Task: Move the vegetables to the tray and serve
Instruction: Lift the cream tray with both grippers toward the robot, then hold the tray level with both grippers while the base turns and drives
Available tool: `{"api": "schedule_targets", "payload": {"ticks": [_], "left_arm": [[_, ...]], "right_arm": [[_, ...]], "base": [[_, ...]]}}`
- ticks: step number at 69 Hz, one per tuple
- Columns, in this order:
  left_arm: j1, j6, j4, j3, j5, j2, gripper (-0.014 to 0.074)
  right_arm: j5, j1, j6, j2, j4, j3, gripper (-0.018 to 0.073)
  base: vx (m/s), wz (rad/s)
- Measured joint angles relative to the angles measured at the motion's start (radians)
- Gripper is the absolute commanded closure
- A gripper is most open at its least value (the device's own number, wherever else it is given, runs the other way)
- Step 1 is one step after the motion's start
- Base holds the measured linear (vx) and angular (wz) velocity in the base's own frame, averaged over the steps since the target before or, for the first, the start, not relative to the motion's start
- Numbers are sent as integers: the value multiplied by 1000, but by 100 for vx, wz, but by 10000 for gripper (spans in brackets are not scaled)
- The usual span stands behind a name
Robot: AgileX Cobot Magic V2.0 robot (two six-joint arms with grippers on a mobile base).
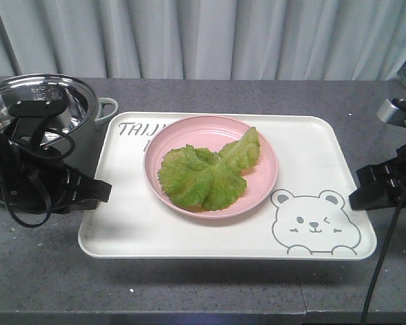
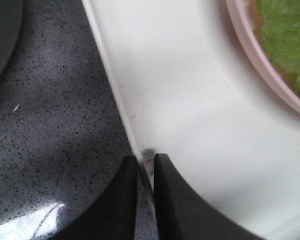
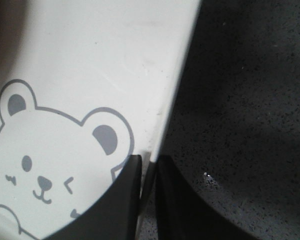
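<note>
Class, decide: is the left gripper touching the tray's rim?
Touching. The left wrist view shows the left gripper with fingers pressed on both sides of the tray rim, no gap.

Your matte black left gripper (image 2: 146, 159): two curved, tapering fingers (image 2: 117, 200). Matte black right gripper (image 3: 149, 161) alike. Thin black cables (image 1: 13, 211) drape your left arm (image 1: 68, 186).

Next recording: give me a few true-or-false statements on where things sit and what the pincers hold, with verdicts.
1. The lettuce lies on the pink plate. True.
2. The left pincer and right pincer each clamp a rim of the tray. True.
3. The pink plate sits inside the pot. False: it sits on the tray.
4. The pot stands at the end with the bear drawing. False: it stands at the opposite end, beside the left pincer.
</note>
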Motion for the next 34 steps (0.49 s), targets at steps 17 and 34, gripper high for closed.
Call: {"api": "schedule_targets", "payload": {"ticks": [17, 34], "left_arm": [[0, 0, 0, 0, 0, 0, 602], [0, 0, 1, 0, 0, 0, 602]], "right_arm": [[1, 0, 0, 0, 0, 0, 562], [1, 0, 0, 0, 0, 0, 562]], "base": [[0, 0], [-1, -3]]}}
